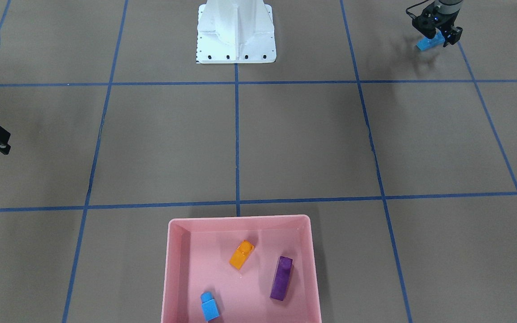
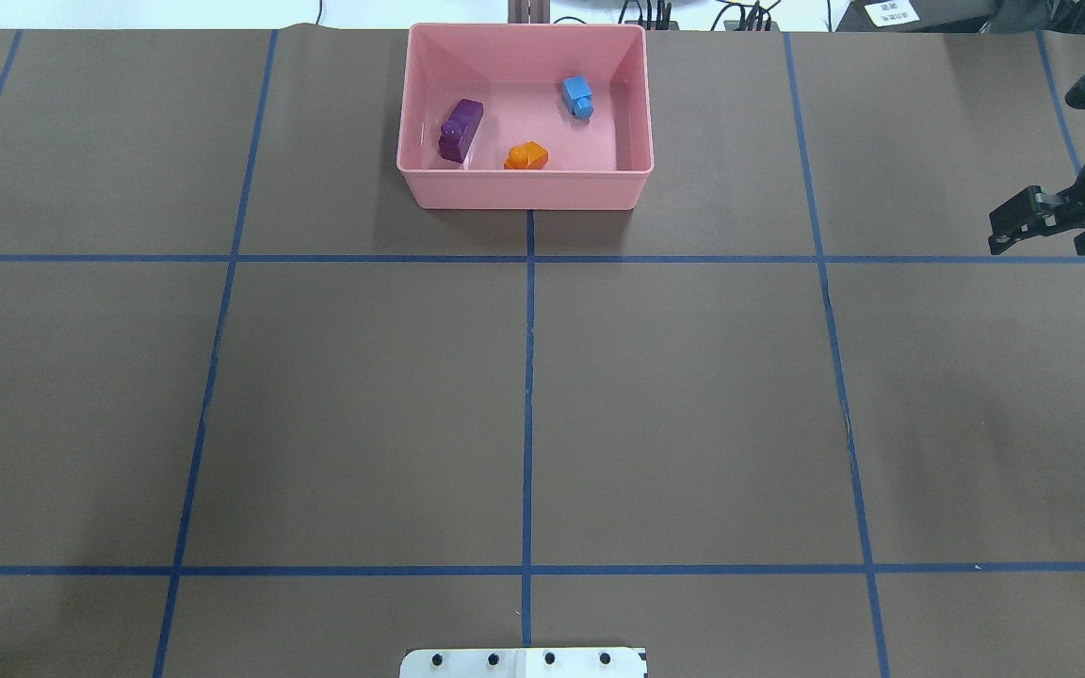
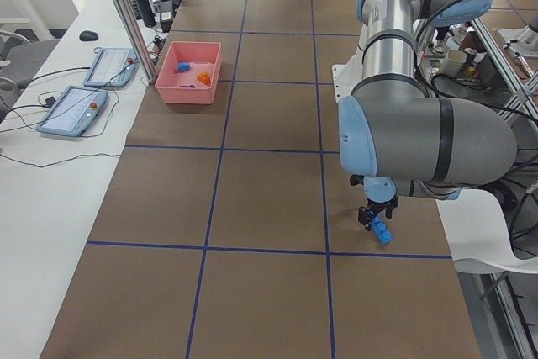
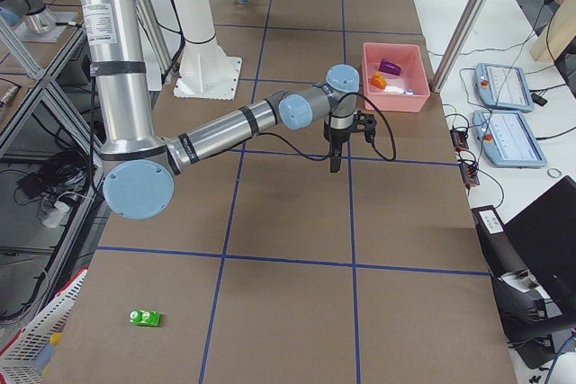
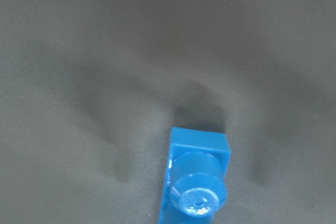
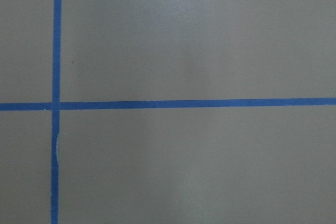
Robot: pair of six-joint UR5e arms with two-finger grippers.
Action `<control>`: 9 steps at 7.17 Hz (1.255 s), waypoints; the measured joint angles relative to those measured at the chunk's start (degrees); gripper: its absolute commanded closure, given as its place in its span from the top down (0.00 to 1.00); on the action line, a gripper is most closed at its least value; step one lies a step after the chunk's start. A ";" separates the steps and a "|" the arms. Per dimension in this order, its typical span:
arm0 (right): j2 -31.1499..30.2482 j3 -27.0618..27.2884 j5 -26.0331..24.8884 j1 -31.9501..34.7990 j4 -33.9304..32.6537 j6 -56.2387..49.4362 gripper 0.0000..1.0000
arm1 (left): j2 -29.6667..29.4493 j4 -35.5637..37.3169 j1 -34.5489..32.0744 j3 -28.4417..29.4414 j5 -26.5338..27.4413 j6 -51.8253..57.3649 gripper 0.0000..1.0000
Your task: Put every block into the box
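Observation:
The pink box (image 1: 238,219) (image 2: 524,190) holds the orange block (image 1: 242,254), the purple block (image 1: 282,278) and the small blue block (image 1: 209,306). My left gripper (image 1: 435,33) is open and closing on the long blue block (image 1: 428,43), which lies on the table near my base side. That block also shows in the left wrist view (image 5: 197,182). My right gripper (image 2: 1051,226) is open and empty, well above the table, right of the box. The green block (image 4: 144,317) lies alone on the table at my far right end.
The white robot base (image 1: 236,31) stands at the table's near-robot edge. Blue tape lines (image 6: 157,103) grid the brown table. Tablets (image 3: 108,65) lie on a side bench beyond the box. A white basket (image 4: 36,330) hangs off the table's corner near the green block.

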 measured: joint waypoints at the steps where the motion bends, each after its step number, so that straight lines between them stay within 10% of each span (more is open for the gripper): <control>1: -1.80 0.12 0.01 1.32 0.00 -2.68 0.98 | -0.34 -0.04 0.12 0.04 0.03 -0.60 0.00; 5: -14.29 4.38 0.23 4.30 0.50 -10.91 0.96 | -0.08 -1.19 -1.80 -1.84 -1.00 -2.34 0.00; 9: -27.27 4.59 1.68 9.37 0.80 -26.37 0.97 | -7.49 -1.58 -22.96 -6.77 -15.46 -3.21 0.00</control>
